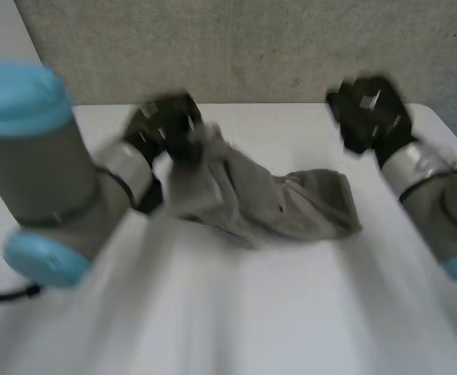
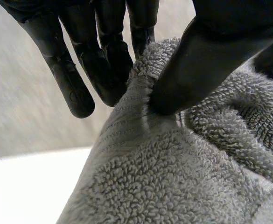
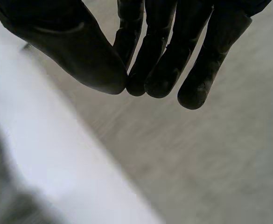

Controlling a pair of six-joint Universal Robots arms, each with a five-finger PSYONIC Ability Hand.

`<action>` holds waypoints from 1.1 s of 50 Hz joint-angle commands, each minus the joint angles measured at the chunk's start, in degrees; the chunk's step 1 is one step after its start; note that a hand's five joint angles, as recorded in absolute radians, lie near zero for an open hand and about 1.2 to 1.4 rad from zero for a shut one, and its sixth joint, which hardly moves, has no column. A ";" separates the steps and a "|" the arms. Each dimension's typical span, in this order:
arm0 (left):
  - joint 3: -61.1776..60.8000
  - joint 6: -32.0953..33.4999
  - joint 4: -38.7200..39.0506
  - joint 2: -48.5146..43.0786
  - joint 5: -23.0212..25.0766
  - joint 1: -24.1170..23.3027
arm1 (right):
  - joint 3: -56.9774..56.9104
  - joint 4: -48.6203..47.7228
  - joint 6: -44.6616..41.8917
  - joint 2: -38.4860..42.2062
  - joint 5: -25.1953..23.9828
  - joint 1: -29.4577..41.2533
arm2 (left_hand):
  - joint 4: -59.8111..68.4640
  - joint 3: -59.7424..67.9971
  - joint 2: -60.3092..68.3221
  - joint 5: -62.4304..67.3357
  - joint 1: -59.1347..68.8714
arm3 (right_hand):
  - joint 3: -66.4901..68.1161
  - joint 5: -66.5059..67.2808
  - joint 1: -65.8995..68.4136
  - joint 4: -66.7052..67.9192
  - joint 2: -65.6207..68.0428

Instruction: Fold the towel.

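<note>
**A:** What does the head view show?

**B:** A crumpled grey terry-cloth towel (image 1: 290, 207) lies midway across the white worktop (image 1: 236, 320), nearer its far edge. The left hand (image 1: 166, 125) holds the towel's left end raised off the surface. The right hand (image 1: 367, 113) hovers apart from the towel, above the far right corner.

**A:** And the left wrist view?

**B:** The thumb (image 2: 211, 65) presses a ridge of towel against the fingers (image 2: 106, 70) in a pinching grasp. I cannot tell whether it holds a corner or an edge.

**A:** The right wrist view?

**B:** The right hand's fingers and thumb are drawn together with their tips meeting, clenched on nothing. Beneath them runs a strip of worktop edge, with a grey wall (image 3: 211, 163) beyond.

**A:** How should this step be done well?

**B:** The towel probably needs spreading flat first. The right hand would loosen and take the right end, matching the left hand's pinch. Both hands could then draw apart until the cloth is taut and lay it down square.

**A:** Is there room for that?

**B:** The near half of the worktop is bare, so there is plenty. The far edge and the wall sit close behind the towel, so it seems safer to draw the cloth toward the near edge.
</note>
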 commanded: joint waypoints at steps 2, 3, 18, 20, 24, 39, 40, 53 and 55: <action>22.75 1.69 -11.28 1.59 0.38 3.42 | -7.54 0.43 18.55 -7.29 5.57 -0.94 | 2.18 3.99 3.88 5.66 7.70 | 3.47 2.71 3.28 3.17 3.73; 22.77 1.69 -11.30 1.59 0.38 3.42 | -7.28 1.22 20.90 -7.82 5.31 -0.50 | 2.18 3.99 3.88 5.66 7.70 | 3.47 2.71 3.28 3.17 3.73; -4.10 2.31 -14.02 2.99 0.47 -3.17 | 5.99 7.46 8.35 -2.20 -1.55 0.47 | 2.18 3.99 3.88 5.66 7.70 | -7.06 -7.83 -7.26 -7.37 -6.80; -6.65 2.39 -13.76 3.17 0.55 -3.52 | 7.74 8.16 4.07 -0.71 -1.63 -0.06 | 2.18 3.99 3.88 5.66 7.70 | -16.93 -17.69 -17.12 -17.23 -16.67; -11.42 2.40 -13.41 3.61 0.47 -3.79 | 8.89 8.96 0.88 0.44 -1.63 -0.41 | 2.18 3.99 3.88 5.66 7.70 | -32.30 -33.06 -32.49 -32.60 -32.03; -31.02 5.65 -8.31 19.25 2.31 -3.26 | 3.19 17.99 -2.90 2.90 -6.89 0.64 | 2.18 3.99 3.88 5.66 7.70 | -55.51 -56.27 -55.71 -55.81 -55.25; -32.24 7.21 -8.31 20.65 3.09 -3.17 | 3.18 18.01 -2.90 2.90 -6.91 0.64 | -0.80 1.01 0.90 2.68 4.72 | -55.51 -56.27 -55.71 -55.81 -55.25; -39.01 15.67 -8.57 25.84 4.86 -2.38 | -17.37 29.08 -2.54 15.10 -16.75 9.33 | -19.16 -17.36 -17.47 -15.68 -13.64 | -53.33 -54.09 -53.52 -53.63 -53.07; -39.37 15.67 -8.57 25.84 4.77 -2.12 | -18.62 29.35 -2.81 16.44 -16.84 10.13 | -19.00 -17.19 -17.30 -15.51 -13.48 | -53.15 -53.92 -53.35 -53.46 -52.89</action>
